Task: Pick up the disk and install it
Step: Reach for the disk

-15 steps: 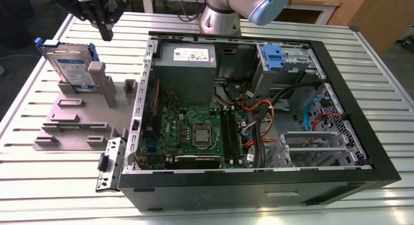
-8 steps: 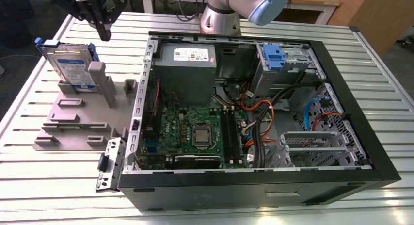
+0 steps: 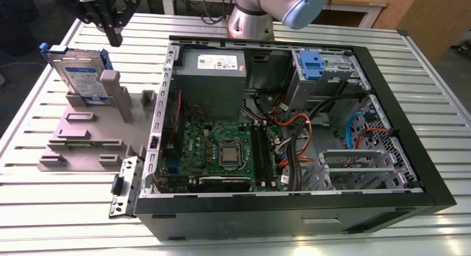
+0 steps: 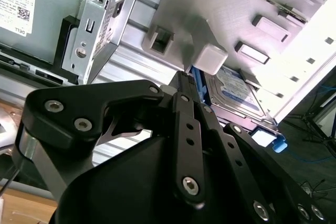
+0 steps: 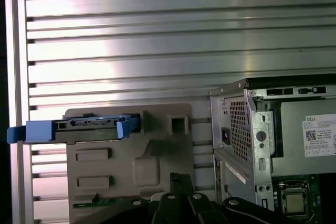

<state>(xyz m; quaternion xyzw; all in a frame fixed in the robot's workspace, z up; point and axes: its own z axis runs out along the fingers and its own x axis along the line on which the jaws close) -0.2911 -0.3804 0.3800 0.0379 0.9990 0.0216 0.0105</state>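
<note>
While the gripper [image 3: 114,40] hangs at the exterior view's far left, its fingers pinched together with nothing between them, one disk [image 3: 77,74] stands on edge just below the tips. The label faces out, blue rails frame it, and there's a sliver of air between the tips and the disk's upper corner. It sits slotted into one grey fixture plate [image 3: 74,148], with one grey post [image 3: 110,85] against its case-ward side. Beyond the fixture, on the side away from the case, there's a strip of slatted table [image 3: 59,212] and then the table's edge close by. Moving across: one open computer case [image 3: 257,220], its wall just beside the fixture, so it's tight there. Inside are one grey power supply [image 3: 213,68] and one green motherboard [image 3: 220,145]. Over at the exterior view's right is one silver drive cage [image 3: 338,74] with one blue latch [image 3: 309,63]. The second wrist view looks along the closed gripper [image 4: 182,75] and catches the disk's [image 4: 236,95] label face just past the tips. The first wrist view has the disk [image 5: 89,125] edge-on instead, a thin blue strip. One rail end pokes past the fixture's [image 5: 157,150] border over the slats [image 5: 157,51], out to the table's edge.
</note>
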